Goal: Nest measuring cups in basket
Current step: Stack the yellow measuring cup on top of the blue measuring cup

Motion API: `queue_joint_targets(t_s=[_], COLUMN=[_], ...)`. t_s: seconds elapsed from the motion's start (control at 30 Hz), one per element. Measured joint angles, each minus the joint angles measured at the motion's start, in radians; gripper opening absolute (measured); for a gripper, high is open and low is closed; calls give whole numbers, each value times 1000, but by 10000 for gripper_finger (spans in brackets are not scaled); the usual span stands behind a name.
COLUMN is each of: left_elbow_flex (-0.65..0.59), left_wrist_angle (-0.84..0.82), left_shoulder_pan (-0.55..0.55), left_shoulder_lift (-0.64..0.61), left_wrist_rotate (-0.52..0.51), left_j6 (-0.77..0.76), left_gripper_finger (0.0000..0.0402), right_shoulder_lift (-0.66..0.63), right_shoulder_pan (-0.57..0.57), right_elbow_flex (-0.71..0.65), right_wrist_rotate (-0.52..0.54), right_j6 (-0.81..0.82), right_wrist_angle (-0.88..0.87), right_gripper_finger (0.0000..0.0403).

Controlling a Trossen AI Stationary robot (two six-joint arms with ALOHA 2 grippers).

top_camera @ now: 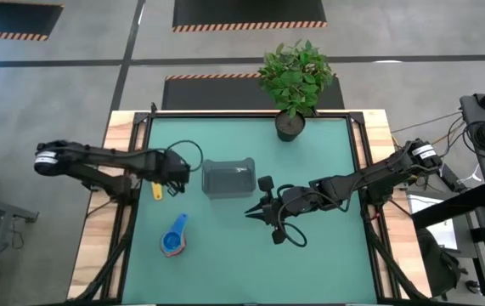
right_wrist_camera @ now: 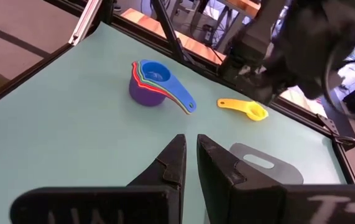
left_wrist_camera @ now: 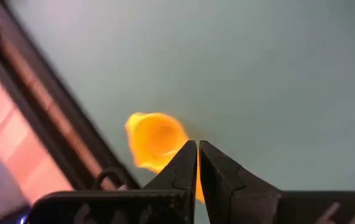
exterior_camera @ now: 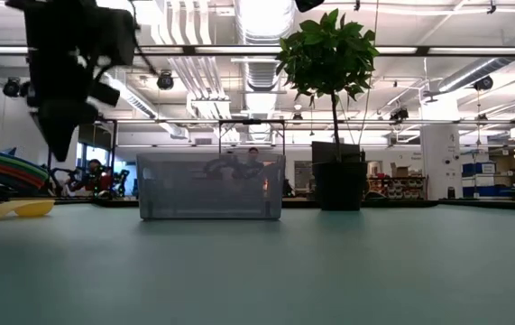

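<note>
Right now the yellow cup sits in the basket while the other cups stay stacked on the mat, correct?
Not quite. The yellow cup lies on the mat left of the basket, not in it; the high view shows this. The other cups are stacked on the mat.

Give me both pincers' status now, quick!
Left pincer: closed, empty, above the small yellow plastic measuring cup.
Right pincer: closed, empty, above the green table.
</note>
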Motion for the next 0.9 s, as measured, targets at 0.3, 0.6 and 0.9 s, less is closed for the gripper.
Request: queue_joint_targets(t_s=[0.3, 0.6, 0.9], left_elbow_flex=[-123, -176, -204], left_wrist_angle=[58, 132, 198], left_shoulder_pan=[105, 107, 107], left_shoulder_lift=[-4, 0, 3], left_wrist_rotate=[-1, -2, -30], left_j6=[-27, -61, -62], left_gripper_finger=[0, 70, 151], right_shoulder_lift=[0, 0, 0], right_shoulder_pan=[0, 0, 0], right_elbow_flex=[0, 0, 0], right_wrist_rotate=[0, 0, 0], right_j6=[0, 0, 3], right_wrist_angle=[-23, -23, -25], right_gripper_finger=[26, 26, 26])
